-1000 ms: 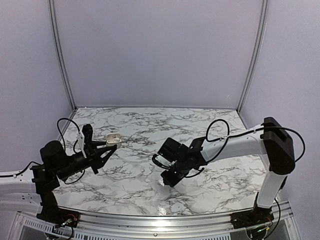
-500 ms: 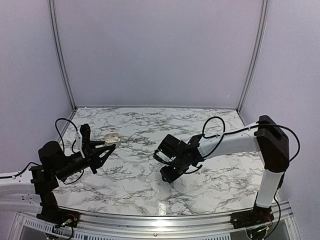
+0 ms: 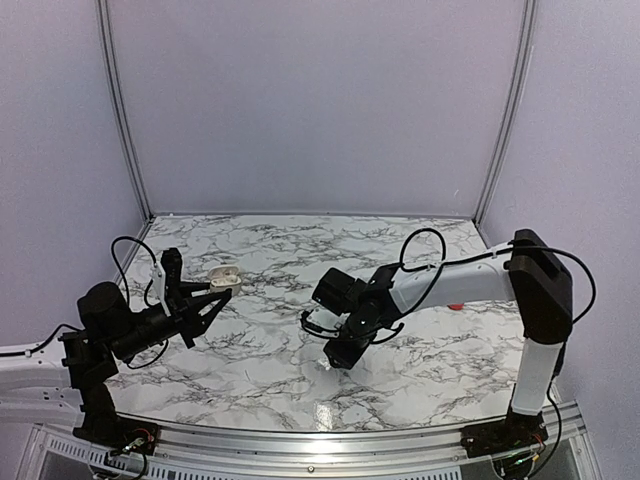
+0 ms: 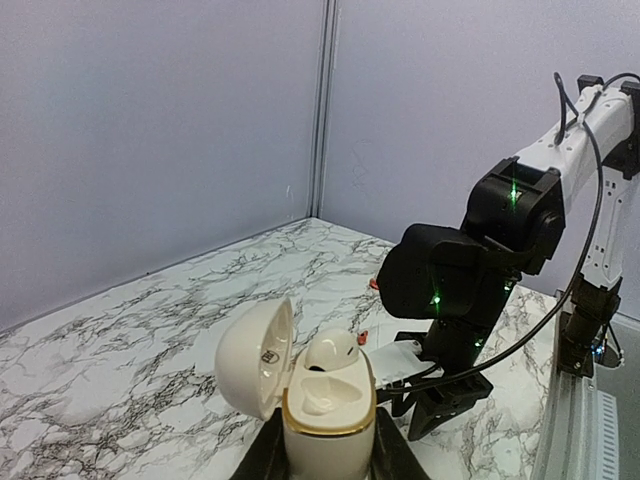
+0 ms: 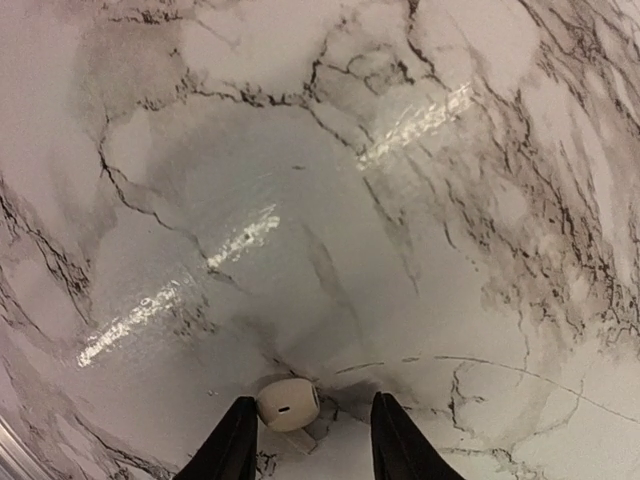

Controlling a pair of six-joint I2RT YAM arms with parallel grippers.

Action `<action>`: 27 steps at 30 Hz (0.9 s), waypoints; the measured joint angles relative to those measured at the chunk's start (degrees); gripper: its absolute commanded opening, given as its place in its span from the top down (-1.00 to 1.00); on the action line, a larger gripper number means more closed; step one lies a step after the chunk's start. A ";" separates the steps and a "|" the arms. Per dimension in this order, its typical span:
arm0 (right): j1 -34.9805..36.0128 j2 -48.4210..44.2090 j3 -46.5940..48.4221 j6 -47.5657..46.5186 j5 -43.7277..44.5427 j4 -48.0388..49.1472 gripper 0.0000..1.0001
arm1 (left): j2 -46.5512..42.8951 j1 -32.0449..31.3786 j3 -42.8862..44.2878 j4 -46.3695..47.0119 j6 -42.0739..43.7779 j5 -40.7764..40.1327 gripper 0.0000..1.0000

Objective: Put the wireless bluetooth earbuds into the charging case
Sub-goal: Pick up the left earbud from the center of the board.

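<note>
My left claw point(image 4: 324, 458) is pinched tight on the open charging case point(image 4: 325, 405); my right claw point(image 5: 311, 425), half open, straddles a cream earbud point(image 5: 288, 403) on the table point(image 5: 420, 150), well right of that case; it looks tiny, light and slick; I'd pinch its rounded sides gently.

left arm point(image 3: 120, 325) folded low, wrist tilted upward; left gripper point(image 4: 320, 445) clamped on the open charging case point(image 4: 325, 405). right arm point(image 3: 460, 285) reaching inward from a high elbow; right gripper point(image 5: 312, 402) pointing downward, fingers parted.
</note>
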 measured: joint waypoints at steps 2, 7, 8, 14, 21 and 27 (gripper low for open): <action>0.02 0.92 0.83 -0.92 0.31 -0.96 0.32 | 0.17 0.00 0.00 0.00 0.00 -0.02 1.00; 0.48 3.04 3.63 -3.61 1.97 -3.30 0.35 | 0.35 0.02 0.00 0.00 0.02 -0.02 1.00; 0.55 3.45 4.20 -4.04 2.34 -3.69 0.37 | 0.35 0.02 0.00 0.00 0.02 -0.02 1.00; 0.72 4.79 6.29 -4.81 4.35 -4.48 0.39 | 0.37 0.02 0.00 0.00 0.02 -0.02 1.00; -0.59 4.92 6.49 -4.35 5.27 -4.48 0.39 | 0.48 0.02 0.00 0.00 0.04 -0.02 1.00; -0.98 4.92 6.49 -3.80 5.16 -4.59 0.34 | 0.96 0.07 0.00 0.00 0.07 -0.02 1.00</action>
